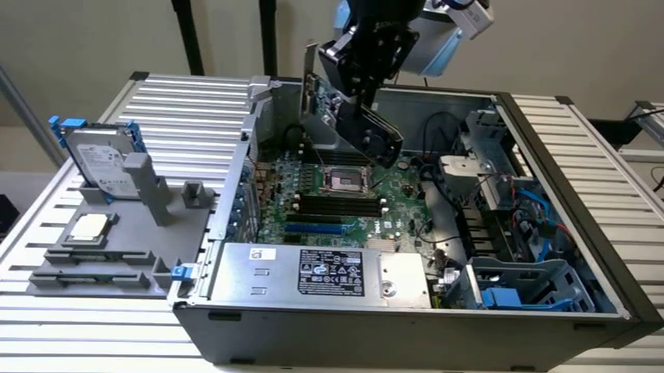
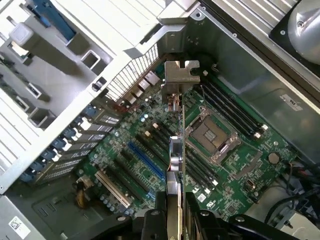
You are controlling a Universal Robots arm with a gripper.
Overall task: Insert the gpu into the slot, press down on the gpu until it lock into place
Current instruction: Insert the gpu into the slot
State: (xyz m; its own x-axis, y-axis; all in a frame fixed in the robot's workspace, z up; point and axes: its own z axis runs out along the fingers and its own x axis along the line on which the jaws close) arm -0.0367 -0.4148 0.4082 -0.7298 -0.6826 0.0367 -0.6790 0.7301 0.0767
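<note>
Plain beige wall behind, with two black upright posts before it. Ribbed silver aluminium bench in front, stretching to both sides under soft, even light.

The gpu has a dark, glossy shroud and a bare metal bracket. The slot is smooth blue plastic — the case matt grey metal, the table ribbed pale metal. The silver metal box bears a paper label.
</note>
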